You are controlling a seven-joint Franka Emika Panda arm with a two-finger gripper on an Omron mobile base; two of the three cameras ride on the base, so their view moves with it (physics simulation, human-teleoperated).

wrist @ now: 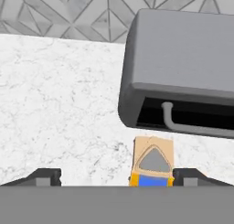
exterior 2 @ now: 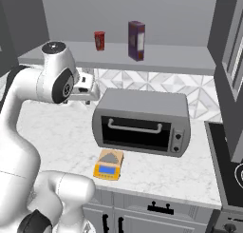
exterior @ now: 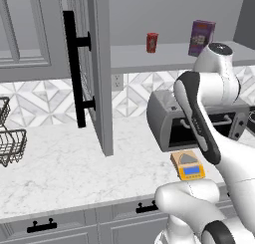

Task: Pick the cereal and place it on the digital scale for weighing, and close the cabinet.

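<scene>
The cereal [exterior: 201, 37], a small upright dark purple rectangular box with a darker printed front, stands on the grey cabinet shelf [exterior: 164, 56], at about one o'clock in the left base view and at twelve o'clock in the right base view [exterior 2: 136, 40]. A small red can [exterior: 152, 42] stands on the same shelf, well apart from the box toward nine o'clock of it.

The cabinet [exterior: 97, 68], a grey wall unit with panelled doors, has its door swung open; the door's edge faces the left base camera, with the long vertical black bar handle [exterior: 73, 68] at its nine o'clock side.

The digital scale [exterior: 188, 165], a small flat yellow-orange device with a grey weighing plate and a blue display panel, lies on the white marble table [exterior: 64, 163] just in front of the large grey toaster oven [exterior 2: 141, 121]. In the right base view the scale [exterior 2: 109, 164] sits at about seven o'clock of the oven; nothing rests on its plate.

The end effector [wrist: 116, 176] hangs above the table with its two dark finger tips [wrist: 43, 176] spread wide and holding nothing. In the hand view the scale [wrist: 153, 166] lies near the finger tip on the three o'clock side, and the toaster oven [wrist: 183, 67] takes the two o'clock part. The white arm [exterior 2: 52, 82] bends over the table at nine o'clock of the oven in the right base view.

A wire basket [exterior: 10, 138] sits at the nine o'clock edge of the left base view.
</scene>
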